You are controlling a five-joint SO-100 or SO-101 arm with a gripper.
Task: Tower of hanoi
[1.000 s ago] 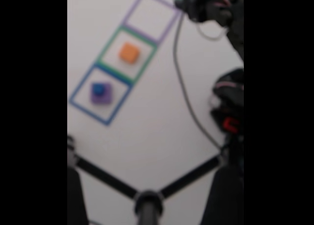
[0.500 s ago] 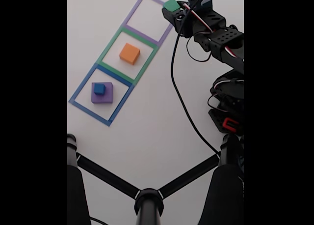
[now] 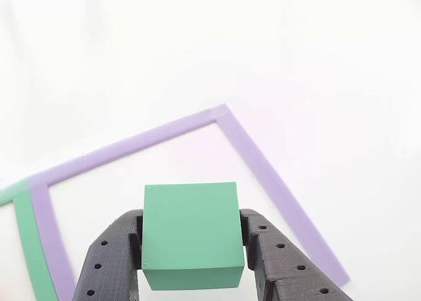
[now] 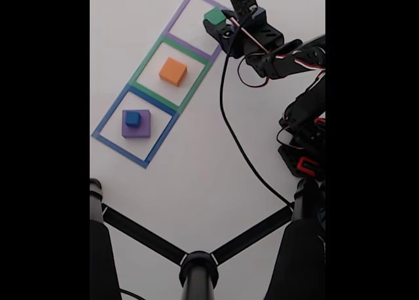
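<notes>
The claw (image 3: 192,261) is clamped on the green block (image 3: 191,235), one black finger on each side, up over the purple taped square (image 4: 198,21) on the white desk (image 4: 196,182). Orange block (image 4: 173,71) sits in the green square (image 4: 169,74), and the blue cube (image 4: 133,119) sits on the purple block (image 4: 136,124) in the blue square (image 4: 134,125).

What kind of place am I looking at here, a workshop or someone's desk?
Probably a hobby or lab tabletop set up for robot practice. A plain white table carries taped square outlines, a small arm's gripper holds a green block, and a tripod stands on the table.
</notes>
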